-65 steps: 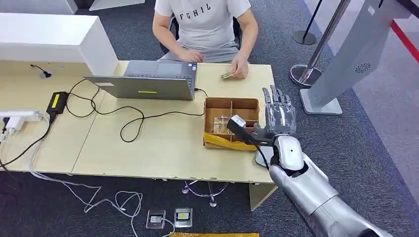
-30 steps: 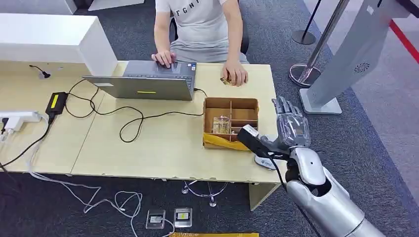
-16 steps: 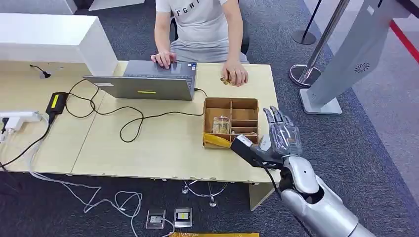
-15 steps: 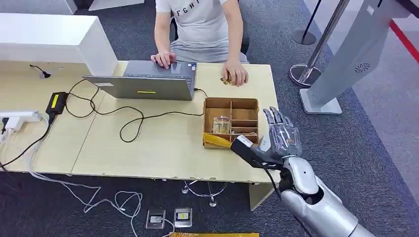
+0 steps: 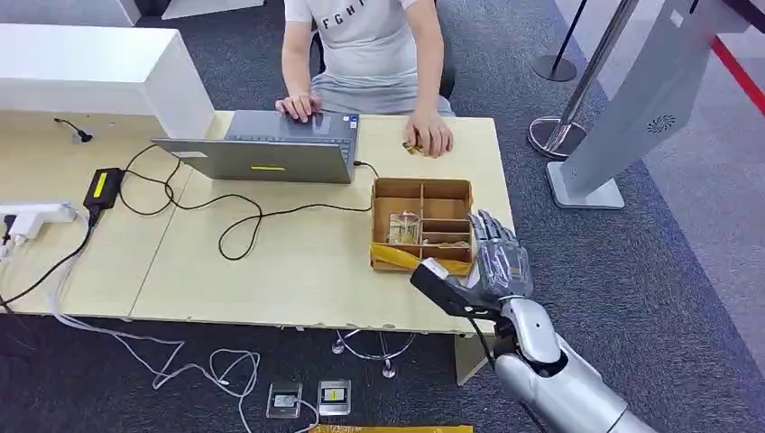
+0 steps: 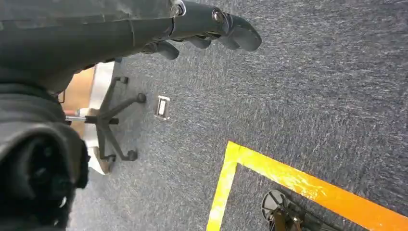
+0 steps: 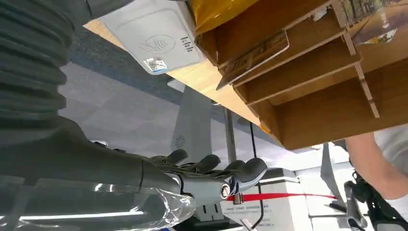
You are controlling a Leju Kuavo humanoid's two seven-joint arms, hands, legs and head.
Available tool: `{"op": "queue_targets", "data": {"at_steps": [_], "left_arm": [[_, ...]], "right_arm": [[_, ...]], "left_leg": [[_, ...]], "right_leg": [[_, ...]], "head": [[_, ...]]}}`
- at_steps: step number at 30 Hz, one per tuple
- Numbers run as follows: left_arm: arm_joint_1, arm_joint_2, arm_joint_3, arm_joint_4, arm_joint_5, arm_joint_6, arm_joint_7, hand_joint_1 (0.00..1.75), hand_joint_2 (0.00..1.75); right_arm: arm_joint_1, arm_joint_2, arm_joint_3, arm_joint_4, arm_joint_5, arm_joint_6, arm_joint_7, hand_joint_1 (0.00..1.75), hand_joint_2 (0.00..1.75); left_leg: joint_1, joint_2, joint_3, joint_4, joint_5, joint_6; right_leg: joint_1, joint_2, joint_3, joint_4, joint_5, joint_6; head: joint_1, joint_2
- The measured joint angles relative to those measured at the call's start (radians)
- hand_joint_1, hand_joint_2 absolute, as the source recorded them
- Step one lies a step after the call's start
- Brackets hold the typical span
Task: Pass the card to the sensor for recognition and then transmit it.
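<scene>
My right hand [image 5: 494, 262] hovers with fingers spread and nothing in it at the table's front right corner, just off the front right corner of the wooden divided box [image 5: 422, 184]. The right wrist view shows a brown card [image 7: 253, 56] leaning in a narrow compartment of the box [image 7: 327, 115]. Beside the box lies the white card sensor [image 7: 154, 38] on the tabletop. My hand [image 7: 144, 180] is apart from both. My left hand [image 6: 144, 24] hangs over the carpet, fingers loose and holding nothing.
A person sits at the far side, one hand on a grey laptop [image 5: 271, 158], the other [image 5: 431, 137] holding a small object on the table. Black cables [image 5: 235, 216] cross the table. A yellow bag [image 5: 397, 257] lies against the box front. A grey stand [image 5: 631, 108] is to the right.
My right hand has drawn back toward me and left, from beside the box's right side to its front right corner. The person's hand moved onto the laptop.
</scene>
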Motion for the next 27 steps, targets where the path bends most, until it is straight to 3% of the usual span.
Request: {"op": "queue_targets", "data": {"at_steps": [27], "left_arm": [[0.0, 0.0, 0.003, 0.0, -0.014, -0.003, 0.001, 0.0, 0.0]], "right_arm": [[-0.017, 0.105, -0.003, 0.114, 0.099, 0.001, -0.014, 0.0, 1.75]], "left_leg": [[0.0, 0.0, 0.0, 0.0, 0.0, 0.0]], "right_leg": [[0.0, 0.0, 0.0, 0.0, 0.0, 0.0]], "head": [[0.0, 0.0]]}}
